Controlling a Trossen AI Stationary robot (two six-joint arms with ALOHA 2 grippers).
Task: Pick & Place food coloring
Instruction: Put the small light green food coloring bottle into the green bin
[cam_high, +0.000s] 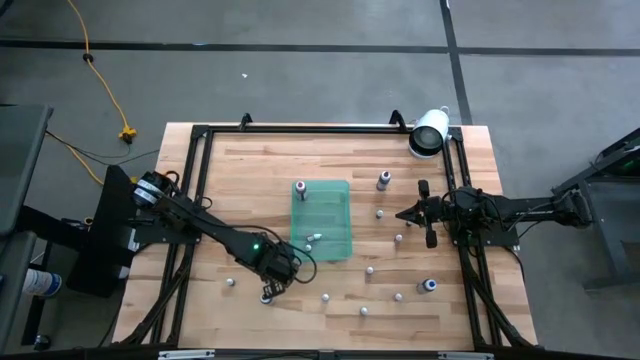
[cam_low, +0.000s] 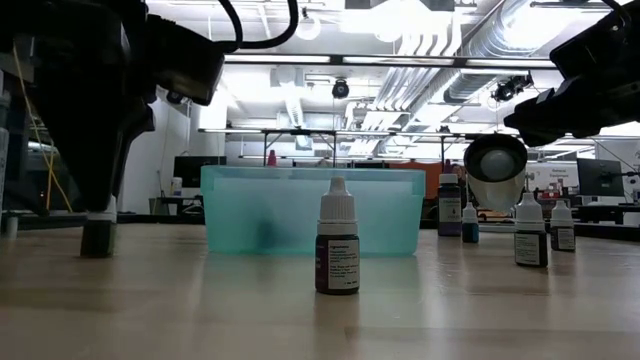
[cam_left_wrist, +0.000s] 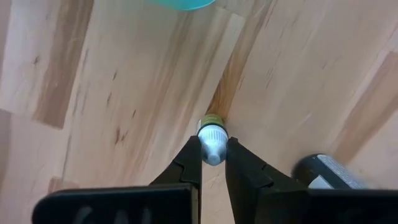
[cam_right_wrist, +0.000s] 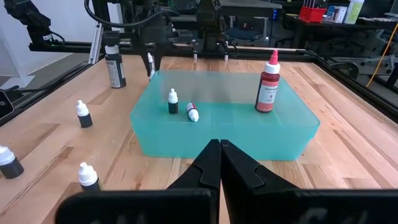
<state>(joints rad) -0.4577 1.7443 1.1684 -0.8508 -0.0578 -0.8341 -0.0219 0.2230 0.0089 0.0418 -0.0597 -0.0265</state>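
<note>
- Right now the left gripper (cam_left_wrist: 212, 151) is low in the high picture, near the bottom middle of the table (cam_high: 480, 310). Its two fingers are squeezed on the white cap of one small bottle (cam_left_wrist: 212, 134) that stands on the wood.
- Close by, more little food coloring bottles (cam_high: 325, 297) stand loose along the lower part of the table. I think they all need moving.
- In the middle sits the green tray (cam_high: 322, 218). Three bottles are inside: a tall red one (cam_right_wrist: 268, 85), a small dark one (cam_right_wrist: 173, 101) and a small one lying down (cam_right_wrist: 193, 112). So the job looks partly done.
- At middle right, the right gripper (cam_right_wrist: 220, 147) waits above the table with its fingers pressed together, holding nothing.
- Farthest, at upper right, lies a big white cylinder (cam_high: 429, 132).
</note>
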